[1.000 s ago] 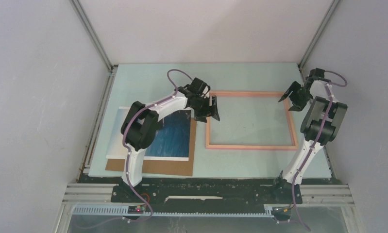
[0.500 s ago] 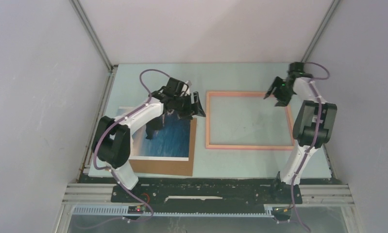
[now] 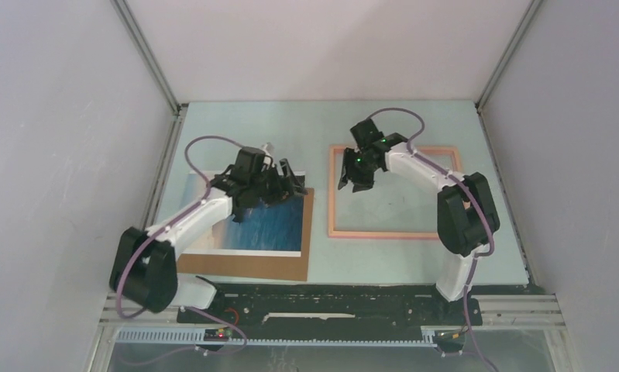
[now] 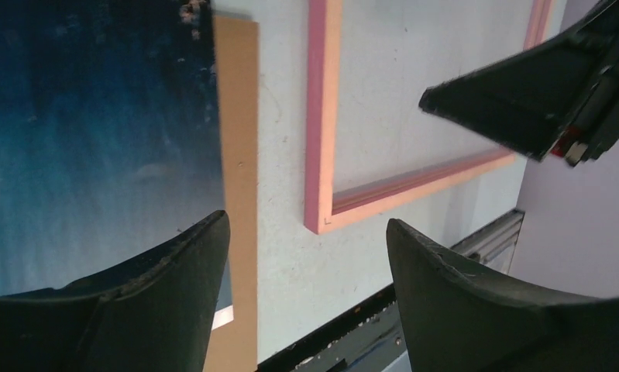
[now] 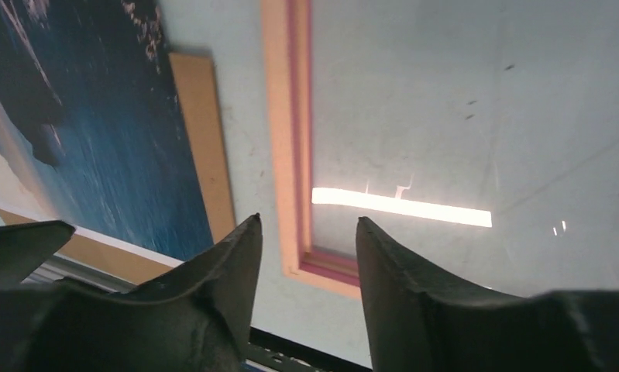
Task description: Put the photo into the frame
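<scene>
Currently the left gripper (image 3: 290,180) hovers, jaws apart, over the photo (image 3: 267,225), which lies on a cardboard sheet (image 3: 244,267). The right gripper (image 3: 355,184), jaws apart and empty, hangs above the frame's (image 3: 399,233) left rail.

No writing, label or number is legible — not anywhere.

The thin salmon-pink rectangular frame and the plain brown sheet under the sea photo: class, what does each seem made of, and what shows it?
Salmon-pink rectangular frame: probably painted wood or plastic, matt; stepped rails. Its clear middle reflects a bright streak, so likely glass or acrylic. Plain brown sheet: apparently cardboard, matt, thin, uniformly tan.
</scene>
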{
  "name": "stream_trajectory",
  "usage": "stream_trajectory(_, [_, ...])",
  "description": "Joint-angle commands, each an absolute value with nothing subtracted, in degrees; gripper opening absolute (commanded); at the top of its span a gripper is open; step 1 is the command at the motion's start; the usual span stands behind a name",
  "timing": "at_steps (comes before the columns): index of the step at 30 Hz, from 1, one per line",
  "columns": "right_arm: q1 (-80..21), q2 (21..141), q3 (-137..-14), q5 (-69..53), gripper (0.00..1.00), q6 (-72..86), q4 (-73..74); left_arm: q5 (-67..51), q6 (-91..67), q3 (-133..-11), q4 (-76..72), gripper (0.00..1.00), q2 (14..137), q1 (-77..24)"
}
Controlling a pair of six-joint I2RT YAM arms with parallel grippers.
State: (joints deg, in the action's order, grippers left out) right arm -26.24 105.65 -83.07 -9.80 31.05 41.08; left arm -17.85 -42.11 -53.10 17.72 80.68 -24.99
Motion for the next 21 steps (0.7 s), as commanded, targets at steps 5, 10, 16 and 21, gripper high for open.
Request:
stream_trajectory(5, [-37.50, 111.40, -90.54, -0.18, 0.54, 40.44, 44.81, -16.29, -44.82, -43.99, 13.84, 0.79, 67.41, -19.30])
stream_trajectory(10, [-40.58, 114.24, -91.95, 5.06, 0.50, 42.62, 46.59, -19.25, -43.21, -43.31, 15.14, 0.79, 64.21, -17.26])
stream_trajectory(16, [-42.07, 117.09, -94.18, 9.83, 0.50, 43.10, 50.61, -20.92, -42.16, -43.15, 15.38, 0.79, 62.58, -16.49])
stream_trajectory(21, [-42.21, 118.08, -93.54, 9.52, 0.50, 43.62, 50.26, -22.48, -42.01, -42.80, 14.67, 0.79, 63.54, -16.35])
